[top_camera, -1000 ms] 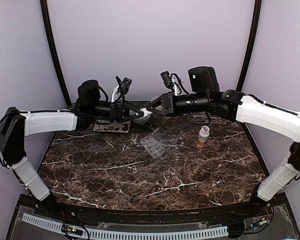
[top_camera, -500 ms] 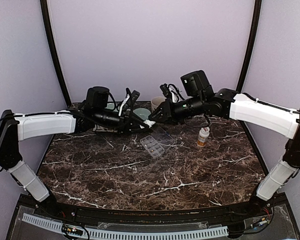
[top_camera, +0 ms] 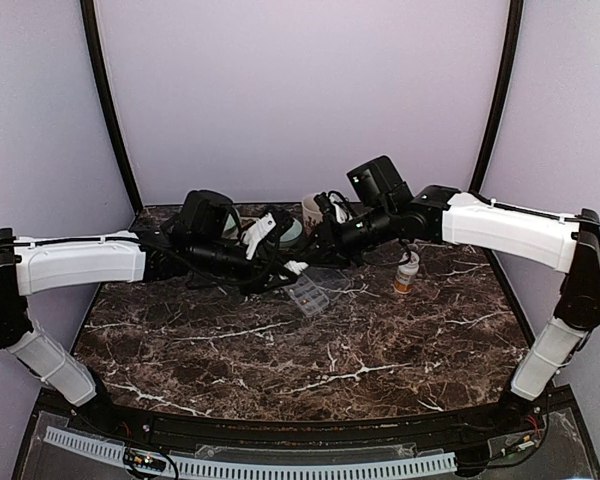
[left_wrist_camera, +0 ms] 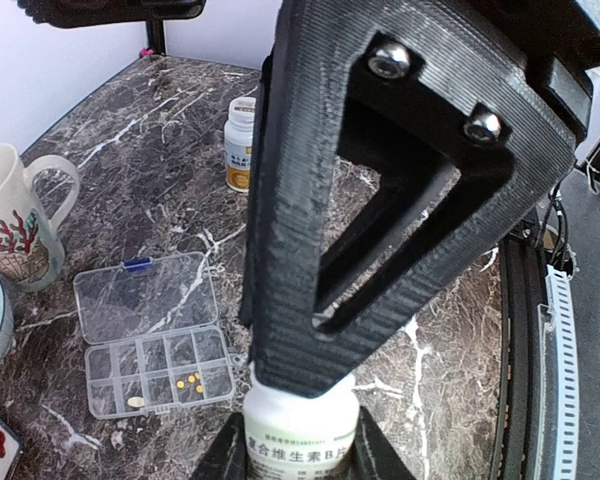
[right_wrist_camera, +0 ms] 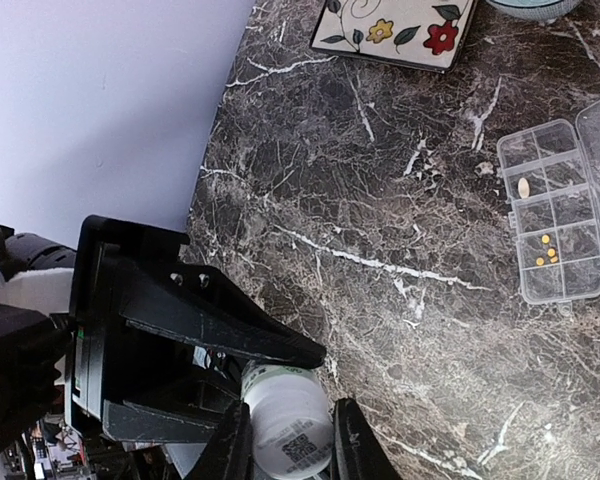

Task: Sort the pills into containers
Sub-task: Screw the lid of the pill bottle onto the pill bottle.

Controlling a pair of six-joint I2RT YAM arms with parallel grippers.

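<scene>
Both arms meet well above the middle of the counter [top_camera: 280, 360] with one white vitamin bottle [left_wrist_camera: 300, 425] between them. The left gripper [left_wrist_camera: 302, 455] is closed round its labelled body, and the right gripper [right_wrist_camera: 288, 445] is clamped on the same bottle from the other side. I'd guess they are getting it open, though I can't tell which one has the cap. To do it well, one should hold firm while the other turns squarely about the bottle's axis. The mouth should stay up so nothing spills onto the marble.

The organiser box [left_wrist_camera: 108, 363] lies flat on the counter just in front of them, between a mug [left_wrist_camera: 15, 225] and an amber pill bottle [left_wrist_camera: 241, 143]. It is clear plastic, its lid [left_wrist_camera: 145, 298] thrown back flat. A few yellow pills [left_wrist_camera: 191, 380] sit in one compartment and a pale oval pill [left_wrist_camera: 135, 401] in another.
</scene>
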